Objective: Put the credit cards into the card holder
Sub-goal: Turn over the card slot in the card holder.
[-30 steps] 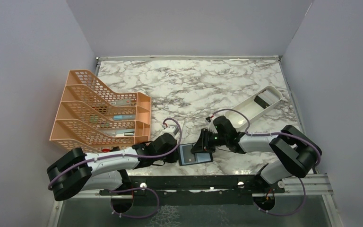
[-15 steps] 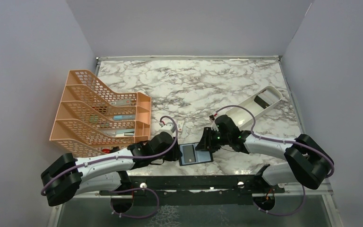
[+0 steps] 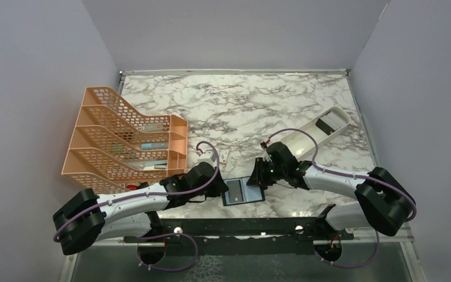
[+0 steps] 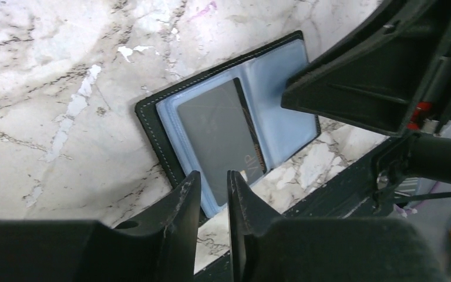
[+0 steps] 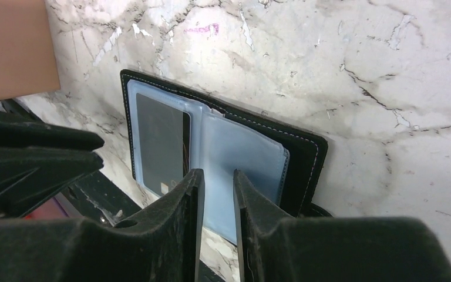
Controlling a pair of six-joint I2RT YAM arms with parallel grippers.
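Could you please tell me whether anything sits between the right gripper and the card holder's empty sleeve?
Nothing visible does. The right gripper, jaws slightly apart and empty, hangs over the bare sleeve of the open card holder; the black card fills the other sleeve, beside the left gripper.

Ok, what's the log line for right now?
card holder: open flat | black card: in left pocket | left gripper: open, empty | right gripper: open, empty

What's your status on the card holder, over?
Left pincer and right pincer both slightly open, empty, at the card holder. Holder lies open, black card in one sleeve, other sleeve empty. Nothing in the way.
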